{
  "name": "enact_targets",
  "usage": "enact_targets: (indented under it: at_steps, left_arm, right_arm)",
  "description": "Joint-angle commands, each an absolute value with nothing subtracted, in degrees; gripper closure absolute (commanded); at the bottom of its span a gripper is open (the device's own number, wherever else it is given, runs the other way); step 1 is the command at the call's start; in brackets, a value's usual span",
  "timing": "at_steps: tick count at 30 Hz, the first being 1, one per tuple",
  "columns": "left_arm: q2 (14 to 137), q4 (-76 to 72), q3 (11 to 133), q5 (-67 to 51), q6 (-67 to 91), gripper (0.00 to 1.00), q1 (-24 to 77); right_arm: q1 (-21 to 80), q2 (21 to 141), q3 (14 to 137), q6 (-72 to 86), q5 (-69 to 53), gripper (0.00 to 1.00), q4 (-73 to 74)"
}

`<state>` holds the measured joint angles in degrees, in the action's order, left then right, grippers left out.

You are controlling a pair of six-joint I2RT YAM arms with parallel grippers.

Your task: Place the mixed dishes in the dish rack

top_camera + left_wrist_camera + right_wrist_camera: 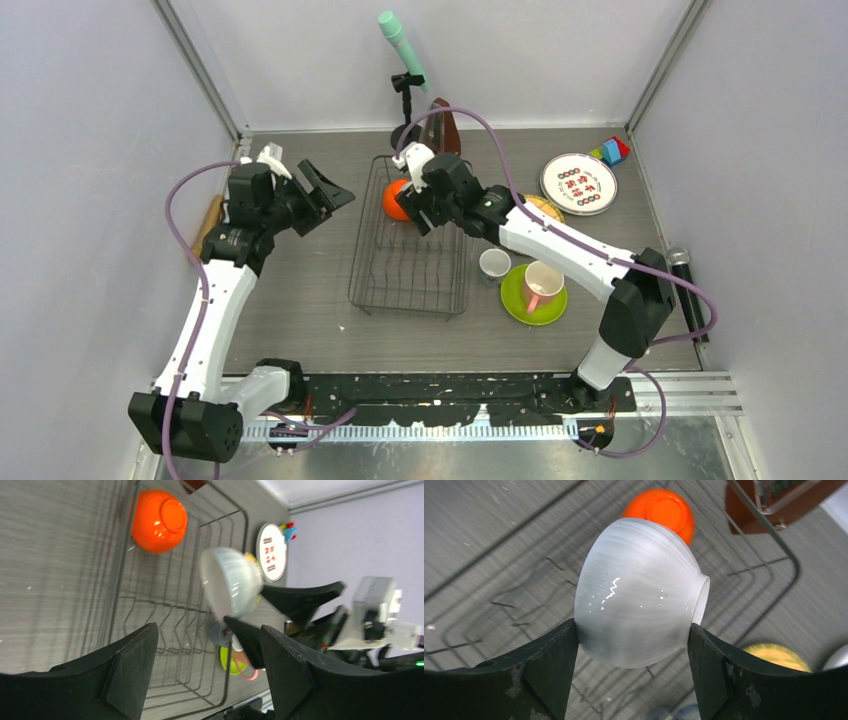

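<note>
Grips white bowl (639, 590) in right gripper (631, 627) over dish rack (405, 270), near orange bowl (397, 200); spreads left gripper (207, 628) wide, empty.

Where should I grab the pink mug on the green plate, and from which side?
Probably from above: the pink mug stands upright, mouth open, on the lime-green plate. Pinch its wall on the far side, one claw finger inside, away from the handle that points toward the near edge.

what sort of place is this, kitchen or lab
Probably a lab test cell: blank walls enclosing a table, two robot arms bolted at its edge, a dish rack with an orange bowl.
</note>
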<state>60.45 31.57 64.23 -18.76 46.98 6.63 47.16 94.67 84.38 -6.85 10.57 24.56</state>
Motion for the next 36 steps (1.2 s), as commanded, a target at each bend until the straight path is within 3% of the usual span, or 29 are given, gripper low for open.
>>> enact_targets:
  at_steps: [1,16,28,30,31,33,36]
  left_arm:
    - [58.53,34.3,61.67,-19.0,38.73,0.23,6.68]
    - [56.98,36.05,55.46,-18.65,34.77,0.24,6.6]
    - [57.11,36.5,55.02,-19.04,33.28,0.25,6.61]
    - [57.06,36.71,55.07,-18.93,33.08,0.25,6.59]
    - [57.12,36.82,55.1,-18.9,32.93,0.25,6.63]
    - [57.22,37.07,55.2,-18.78,32.74,0.25,6.64]
    - [57.28,37.46,55.44,-18.71,32.55,0.25,6.6]
  right_arm:
    - [47.3,96.33,91.11,-13.49,19.34,1.0,28.02]
    - [48.6,109.77,98.02,-29.61,29.43,1.0,31.67]
    - [48.77,118.19,100.93,-30.3,33.88,0.98,33.02]
    - [48.78,118.47,100.9,-29.87,33.49,0.81,33.34]
    - [48.78,118.52,100.9,-29.66,33.18,0.59,33.56]
    - [48.78,118.51,100.87,-28.96,32.47,0.39,34.25]
    - [48.79,118.45,100.81,-27.99,31.31,0.22,35.3]
